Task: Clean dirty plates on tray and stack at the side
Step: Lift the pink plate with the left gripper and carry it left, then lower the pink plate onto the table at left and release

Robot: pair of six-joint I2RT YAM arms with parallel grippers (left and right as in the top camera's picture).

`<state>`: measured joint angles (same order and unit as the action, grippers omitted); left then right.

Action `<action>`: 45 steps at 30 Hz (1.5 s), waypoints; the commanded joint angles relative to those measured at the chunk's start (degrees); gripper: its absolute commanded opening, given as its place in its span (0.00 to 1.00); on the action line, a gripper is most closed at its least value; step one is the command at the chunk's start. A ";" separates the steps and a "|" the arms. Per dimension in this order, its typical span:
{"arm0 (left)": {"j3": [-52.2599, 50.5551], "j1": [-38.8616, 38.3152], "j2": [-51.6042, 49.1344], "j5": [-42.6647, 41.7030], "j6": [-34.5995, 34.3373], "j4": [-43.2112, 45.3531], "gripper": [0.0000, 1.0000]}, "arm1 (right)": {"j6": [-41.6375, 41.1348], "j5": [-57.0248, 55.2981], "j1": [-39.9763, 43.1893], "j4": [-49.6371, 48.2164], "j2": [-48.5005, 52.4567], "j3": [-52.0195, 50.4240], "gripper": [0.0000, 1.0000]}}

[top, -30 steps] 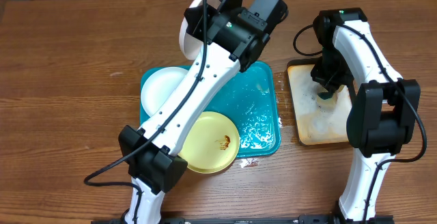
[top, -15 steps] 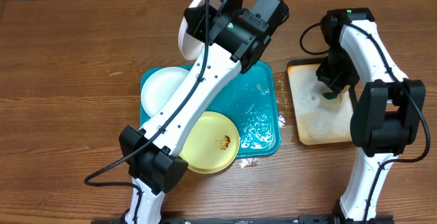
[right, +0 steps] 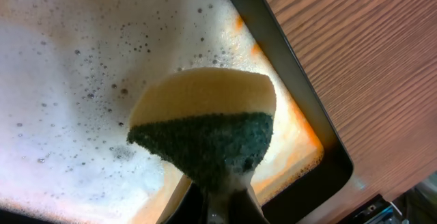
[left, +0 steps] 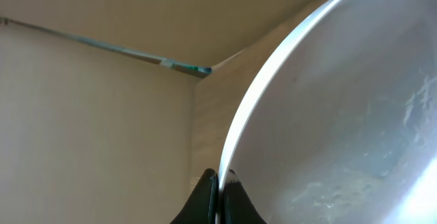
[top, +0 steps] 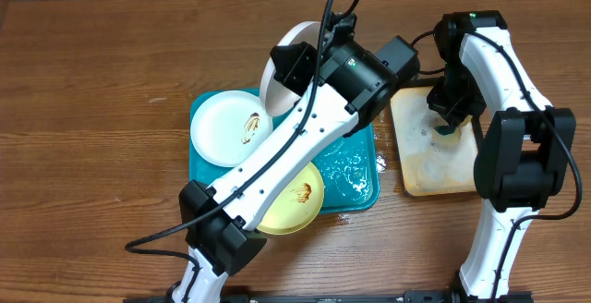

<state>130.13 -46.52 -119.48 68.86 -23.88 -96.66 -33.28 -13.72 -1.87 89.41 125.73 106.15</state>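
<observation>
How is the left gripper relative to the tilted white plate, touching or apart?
Touching. The left wrist view shows the left gripper shut on the white plate at its rim, the edge pinched between its dark fingers with no gap.

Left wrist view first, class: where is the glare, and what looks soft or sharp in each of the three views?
Left wrist view: a bright glare patch lies at the lower right on the face of the white plate, its close surface soft. Right wrist view: the sponge is sharp, the foam around it evenly lit. Overhead view: wet glints on the teal tray.
</observation>
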 commanded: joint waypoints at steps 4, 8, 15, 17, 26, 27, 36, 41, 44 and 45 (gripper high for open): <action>1.07 0.28 0.22 1.92 -4.02 -0.15 0.04 | 0.28 -0.09 0.35 -0.07 -2.51 -0.07 0.04; 1.05 0.33 0.20 2.23 -4.66 -0.15 0.04 | 0.26 -0.09 0.39 -0.04 -2.51 -0.07 0.04; 0.96 0.44 0.04 -2.32 -5.97 0.09 0.04 | 0.28 -0.09 0.39 -0.13 -2.51 -0.07 0.04; 0.96 1.57 0.04 -8.35 -6.19 0.13 0.04 | 0.28 -0.09 0.39 -0.17 -2.51 -0.07 0.04; 0.96 13.40 0.44 -38.12 -8.09 3.15 0.04 | 0.28 -0.09 0.39 -0.15 -2.51 -0.07 0.04; 0.98 15.45 0.72 -42.71 -6.51 4.59 0.04 | 0.31 -0.09 0.39 -0.13 -2.51 -0.07 0.04; 0.98 35.06 3.61 -84.78 3.32 17.38 0.04 | 2.27 2.45 0.39 -0.44 -2.51 -0.07 0.04; 0.66 45.03 3.78 -84.98 5.62 14.58 0.04 | 3.10 3.56 0.39 -0.90 -2.51 -0.07 0.04; 0.04 49.62 3.78 -84.98 7.52 14.01 0.04 | 3.39 3.56 0.39 -1.09 -2.51 -0.07 0.04; -0.28 51.25 3.78 -84.98 8.17 13.94 0.05 | 3.69 3.74 0.39 -1.09 -2.51 -0.07 0.04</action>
<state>130.10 1.78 -118.72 -12.08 -19.66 -82.50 -30.74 -10.66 -1.87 88.47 125.73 106.15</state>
